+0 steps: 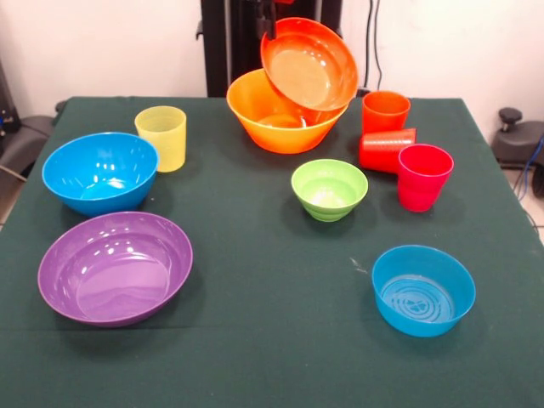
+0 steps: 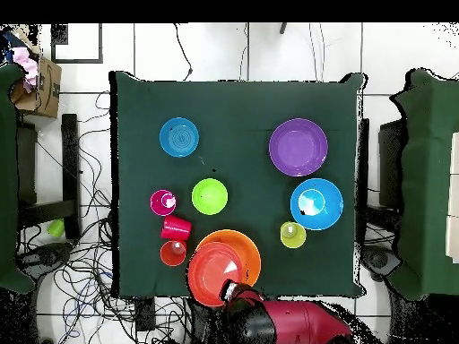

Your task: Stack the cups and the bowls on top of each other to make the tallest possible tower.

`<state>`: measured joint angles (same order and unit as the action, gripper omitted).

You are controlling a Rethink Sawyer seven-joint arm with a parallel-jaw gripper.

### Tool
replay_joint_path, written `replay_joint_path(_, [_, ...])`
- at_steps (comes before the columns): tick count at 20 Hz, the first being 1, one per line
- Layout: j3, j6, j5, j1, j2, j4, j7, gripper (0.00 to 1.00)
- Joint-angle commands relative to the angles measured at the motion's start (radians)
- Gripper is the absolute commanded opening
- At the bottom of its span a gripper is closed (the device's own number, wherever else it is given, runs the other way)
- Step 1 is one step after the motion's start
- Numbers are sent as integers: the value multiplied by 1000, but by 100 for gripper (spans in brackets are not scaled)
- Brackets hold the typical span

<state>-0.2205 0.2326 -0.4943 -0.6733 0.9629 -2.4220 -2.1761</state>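
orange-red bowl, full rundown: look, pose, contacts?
The orange-red bowl is wide, shallow, glossy plastic, empty. It is tilted steeply, its opening facing the front camera, its lower edge resting in the large yellow-orange bowl at the table's far side. The gripper meets its upper rim; the grip itself is hidden. Overhead it overlaps that bowl's base-side edge.

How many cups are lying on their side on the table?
1: the red cup lies on its side between the upright orange cup and magenta cup. The yellow cup also stands upright. None seems hidden.

Purple bowl (image 1: 115,268), green bowl (image 1: 329,189), yellow cup (image 1: 161,137), dk-green tablecloth (image 1: 272,340).
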Motion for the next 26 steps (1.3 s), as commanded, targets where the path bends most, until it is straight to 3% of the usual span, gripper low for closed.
replay_joint_path(1, [-71,-25,-20,18,-14,16,-15,0])
replay_joint_path(14, [-42,-48,-49,41,8,42,-21,0])
replay_joint_path(15, [-37,-45,-49,45,12,42,-23,100])
replay_joint_path(26, [-23,-62,-54,53,14,52,-31,100])
